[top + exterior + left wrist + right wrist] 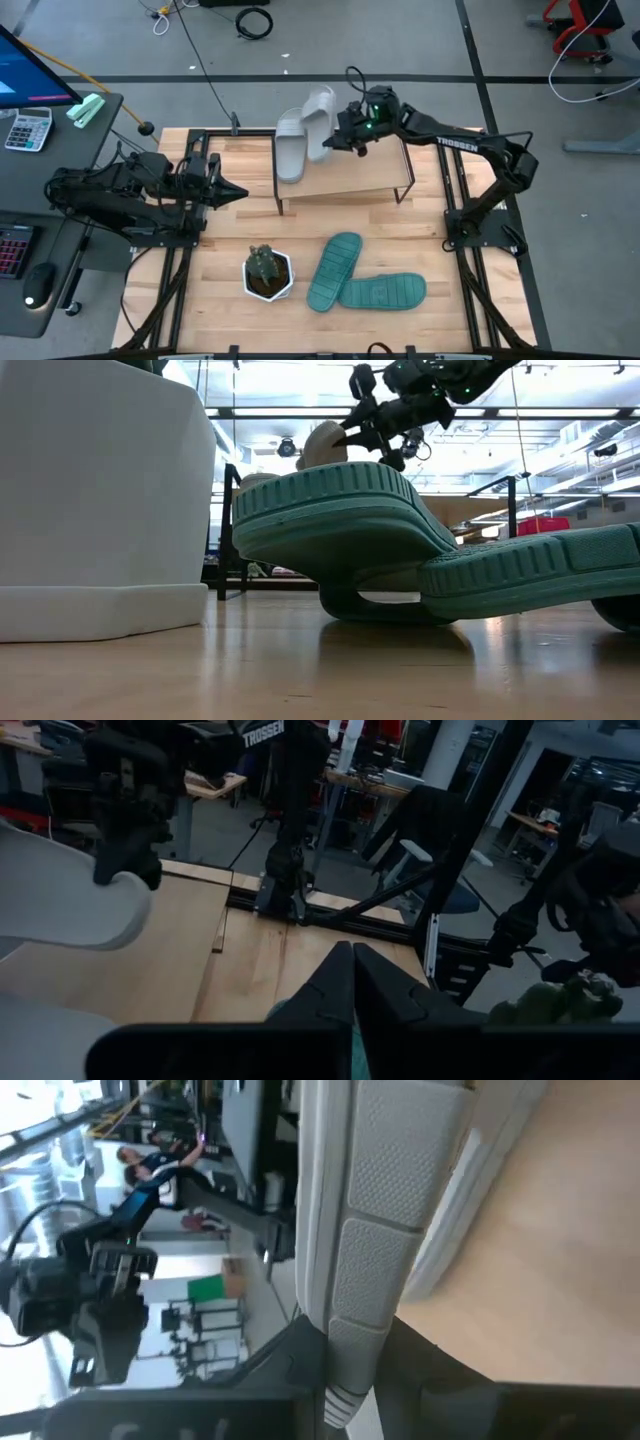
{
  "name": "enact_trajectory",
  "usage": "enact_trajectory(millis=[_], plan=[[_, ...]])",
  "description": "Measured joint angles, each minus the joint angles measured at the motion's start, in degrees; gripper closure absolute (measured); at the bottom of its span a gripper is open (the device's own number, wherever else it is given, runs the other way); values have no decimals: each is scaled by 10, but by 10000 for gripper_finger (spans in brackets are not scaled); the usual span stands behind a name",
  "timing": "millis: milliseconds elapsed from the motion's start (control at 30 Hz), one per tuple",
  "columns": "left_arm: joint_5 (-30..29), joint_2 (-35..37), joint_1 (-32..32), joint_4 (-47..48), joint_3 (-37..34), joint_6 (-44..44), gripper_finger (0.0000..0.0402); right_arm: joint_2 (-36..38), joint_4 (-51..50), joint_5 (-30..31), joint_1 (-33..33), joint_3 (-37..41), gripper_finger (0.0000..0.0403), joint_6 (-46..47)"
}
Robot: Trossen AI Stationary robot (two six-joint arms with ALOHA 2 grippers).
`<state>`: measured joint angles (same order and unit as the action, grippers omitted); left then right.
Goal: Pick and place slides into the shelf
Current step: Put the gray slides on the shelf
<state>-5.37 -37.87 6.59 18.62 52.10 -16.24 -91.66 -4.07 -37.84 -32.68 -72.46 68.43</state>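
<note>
One light grey slide (290, 152) lies flat on the left part of the shelf (352, 176). My right gripper (343, 136) is above the shelf's far edge, shut on the second grey slide (320, 115), which stands tipped on edge beside the first. Two teal slides (333, 270) (385, 292) rest on the table near its front; one overlaps the other. At the table's left, my left gripper (236, 192) is shut and empty, pointing level toward the shelf. My right gripper pinches the grey slide's sole (352, 1342) between its two fingers, coming level from the table's right. The slide is tipped on its side, seen edge-on in the right wrist view. It hangs above the shelf board (560, 1230), apparently clear of it.
A small plant in a white pot (267, 272) stands left of the teal slides. Black frame rails (455, 200) run along the table's sides. The right part of the shelf board is bare. A desk with a calculator (28, 128) stands beyond the table's left edge.
</note>
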Motion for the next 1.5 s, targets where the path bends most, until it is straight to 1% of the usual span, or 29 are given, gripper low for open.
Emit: enact_trajectory(millis=[167, 400, 600, 800, 1167, 1500], plan=[[0, 0, 0, 1, 0, 0, 392, 10, -16, -3, 2, 0, 345, -5], [0, 0, 0, 1, 0, 4, 376, 19, -64, 8, 25, 0, 345, -32], [0, 0, 0, 1, 0, 5, 381, 14, -67, 41, 32, 0, 345, -48], [0, 0, 0, 1, 0, 4, 390, 14, -67, 45, 32, 0, 345, -51], [0, 0, 0, 1, 0, 4, 377, 13, -69, 61, 44, 16, 346, -51], [0, 0, 0, 1, 0, 4, 389, 13, -80, 65, 44, 16, 346, -49]])
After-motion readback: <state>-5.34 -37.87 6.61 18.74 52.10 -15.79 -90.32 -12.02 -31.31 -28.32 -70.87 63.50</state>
